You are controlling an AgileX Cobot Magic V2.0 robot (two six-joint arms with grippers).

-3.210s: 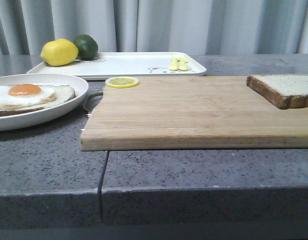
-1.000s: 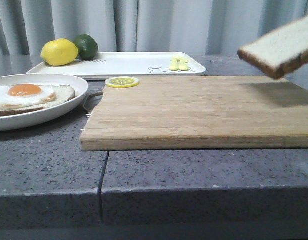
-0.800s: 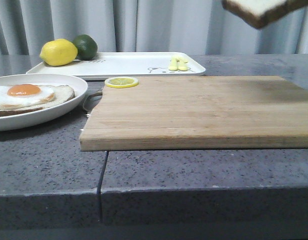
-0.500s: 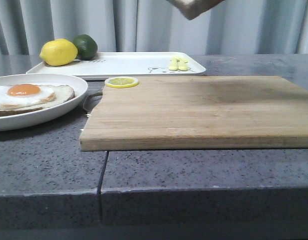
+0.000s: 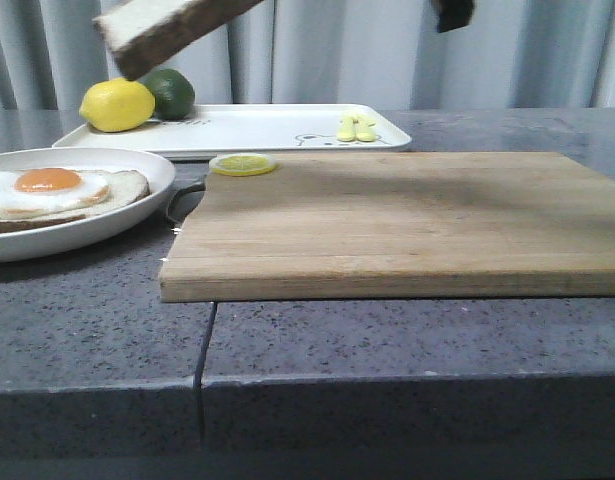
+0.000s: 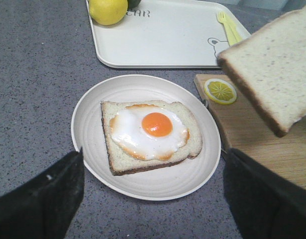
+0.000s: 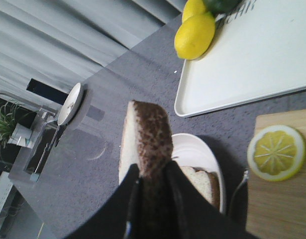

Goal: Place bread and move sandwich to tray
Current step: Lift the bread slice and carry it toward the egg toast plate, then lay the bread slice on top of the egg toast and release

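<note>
My right gripper (image 7: 150,181) is shut on the bread (image 7: 147,142) by its brown crust edge and holds it in the air, tilted, above the plate's right side. The bread shows at the top left of the front view (image 5: 162,28) and in the left wrist view (image 6: 272,64). The sandwich (image 6: 149,133), a slice with a fried egg, lies on its round white plate (image 6: 93,149) on the grey counter (image 5: 47,190). My left gripper (image 6: 152,191) is open and empty, above the near side of the plate. The white tray (image 5: 257,128) lies behind the plate.
A lemon (image 5: 117,104) and a lime (image 5: 172,92) sit at the tray's left corner, small yellow cutlery (image 5: 356,128) at its right. A wooden cutting board (image 5: 387,220) lies right of the plate with a lemon slice (image 5: 243,163) at its far left corner.
The bread has been lifted off the board's right end and carried up and left across the board to above the plate. The board is now bare except for the lemon slice.
</note>
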